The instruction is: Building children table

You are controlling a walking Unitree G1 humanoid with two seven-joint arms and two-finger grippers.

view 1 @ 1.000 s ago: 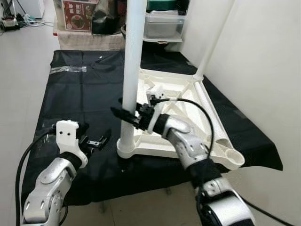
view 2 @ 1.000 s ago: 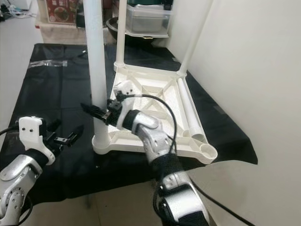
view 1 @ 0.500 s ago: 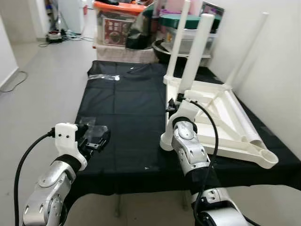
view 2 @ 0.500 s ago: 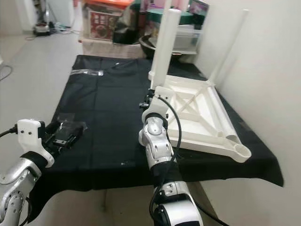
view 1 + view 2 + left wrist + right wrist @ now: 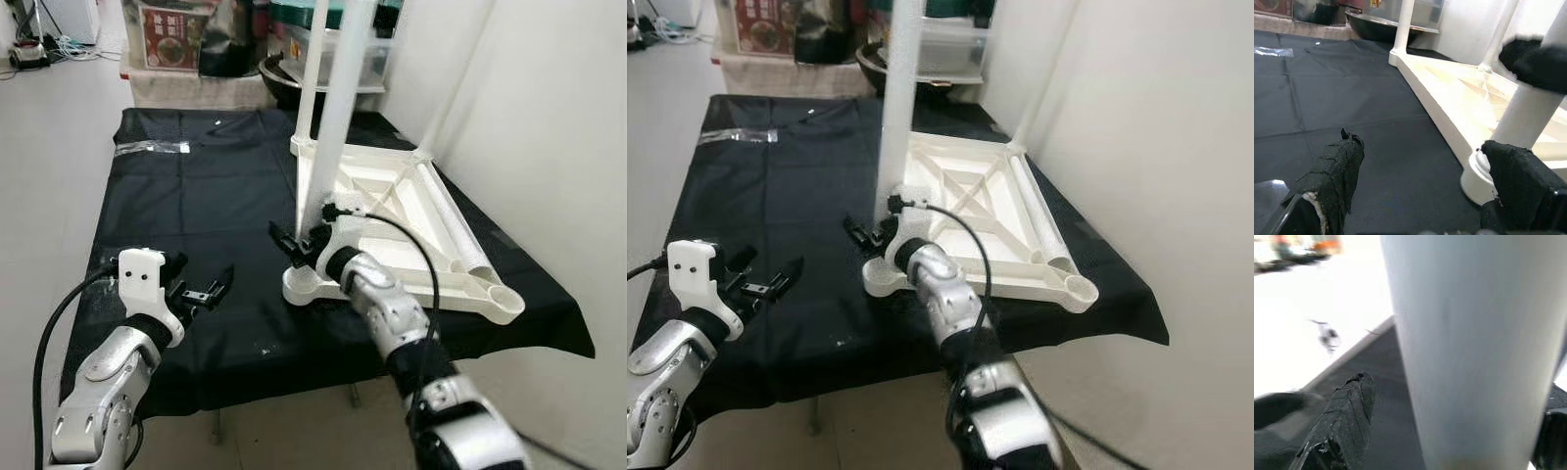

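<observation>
A white children's table [image 5: 411,299] lies upside down on a black cloth [image 5: 196,196]. Three legs stand in its sockets; the near leg [image 5: 338,117] rises from the front left corner. A loose leg [image 5: 449,223] lies inside the frame by an empty socket [image 5: 502,294]. My right gripper [image 5: 302,245] is low at the near leg's base, open, with one finger [image 5: 1347,426] to either side of the leg [image 5: 1469,357] and a gap showing beside it. My left gripper [image 5: 201,291] hovers open over the cloth, to the left, holding nothing.
A white wall [image 5: 549,147] runs close along the right side. Storage boxes and a dark bowl [image 5: 284,73] crowd the far end. A clear plastic strip [image 5: 147,147] lies on the cloth's far left. Bare floor [image 5: 49,147] lies to the left.
The head camera swung up and back down, so the whole view shifted. My right gripper now sits lower on the near leg, close to its socket. The left gripper stays open.
</observation>
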